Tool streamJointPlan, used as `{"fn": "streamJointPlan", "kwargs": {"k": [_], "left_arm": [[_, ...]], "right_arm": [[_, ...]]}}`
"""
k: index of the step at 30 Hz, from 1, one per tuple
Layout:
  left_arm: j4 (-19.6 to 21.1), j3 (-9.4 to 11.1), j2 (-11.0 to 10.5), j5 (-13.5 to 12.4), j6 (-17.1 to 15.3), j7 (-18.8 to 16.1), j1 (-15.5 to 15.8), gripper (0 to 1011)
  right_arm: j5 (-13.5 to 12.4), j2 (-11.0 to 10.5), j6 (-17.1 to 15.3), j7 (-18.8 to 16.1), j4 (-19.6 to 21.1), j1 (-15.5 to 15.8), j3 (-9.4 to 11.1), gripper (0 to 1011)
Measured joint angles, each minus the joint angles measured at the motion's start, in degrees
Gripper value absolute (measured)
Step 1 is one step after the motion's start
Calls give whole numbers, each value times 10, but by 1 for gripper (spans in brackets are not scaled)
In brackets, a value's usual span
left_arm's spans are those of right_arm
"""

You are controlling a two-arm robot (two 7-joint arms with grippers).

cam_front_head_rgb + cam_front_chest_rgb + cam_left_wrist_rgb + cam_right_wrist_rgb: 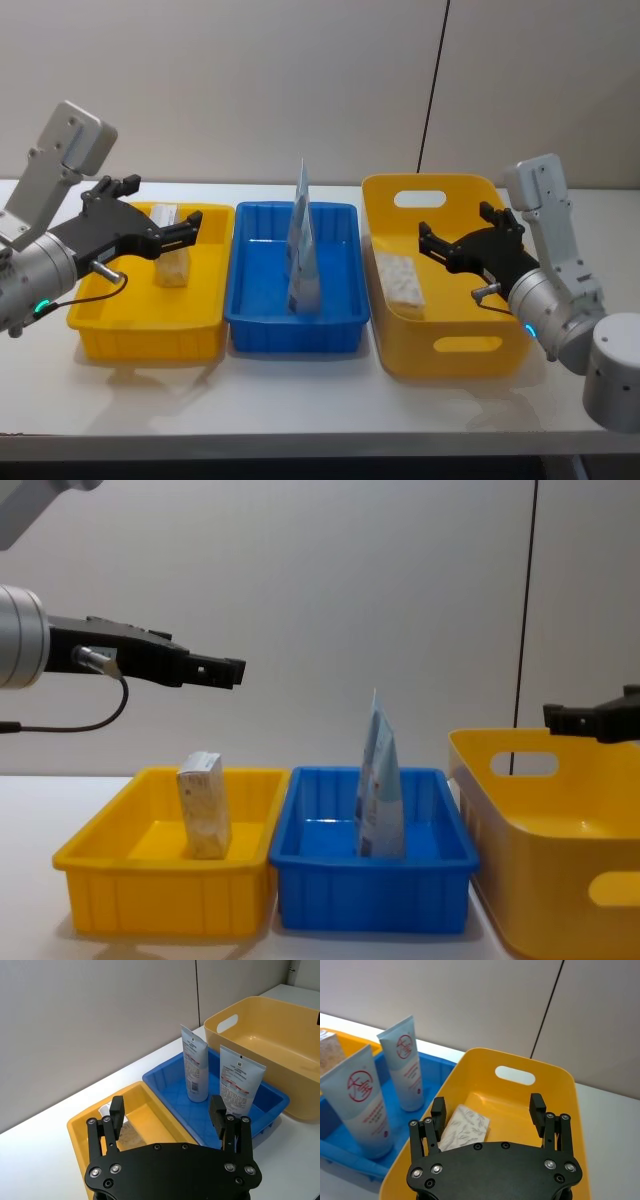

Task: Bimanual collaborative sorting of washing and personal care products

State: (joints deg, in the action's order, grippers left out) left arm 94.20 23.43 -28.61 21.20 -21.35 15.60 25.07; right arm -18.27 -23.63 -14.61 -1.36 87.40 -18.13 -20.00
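Two tubes (195, 1067); one speckled box (205, 805); one marbled pack (465, 1125).

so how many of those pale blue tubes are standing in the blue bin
2. Both stand upright in the blue bin: the back tube farther from the robot, the front tube nearer it. The wrist views from either side suggest none is hidden behind them.

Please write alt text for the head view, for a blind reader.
Three bins in a row: a left yellow bin with a cream speckled box, a blue bin with upright pale-blue tubes, a right yellow bin with a marbled pack. The open left gripper and open right gripper each hover over a yellow bin.
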Motion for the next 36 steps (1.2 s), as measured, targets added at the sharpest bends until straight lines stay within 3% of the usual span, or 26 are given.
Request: {"fn": "streamJointPlan", "kwargs": {"k": [11,23,36], "left_arm": [[0,0,0,0,0,0,0,1002],[0,0,0,0,0,0,0,1001],[0,0,0,0,0,0,0,1001]], "right_arm": [[-21,2,-21,-34,40,10,-4,1004],[-38,16,-58,-62,90,23,-26,1004],[-34,44,-81,-52,103,22,-41,1004]]}}
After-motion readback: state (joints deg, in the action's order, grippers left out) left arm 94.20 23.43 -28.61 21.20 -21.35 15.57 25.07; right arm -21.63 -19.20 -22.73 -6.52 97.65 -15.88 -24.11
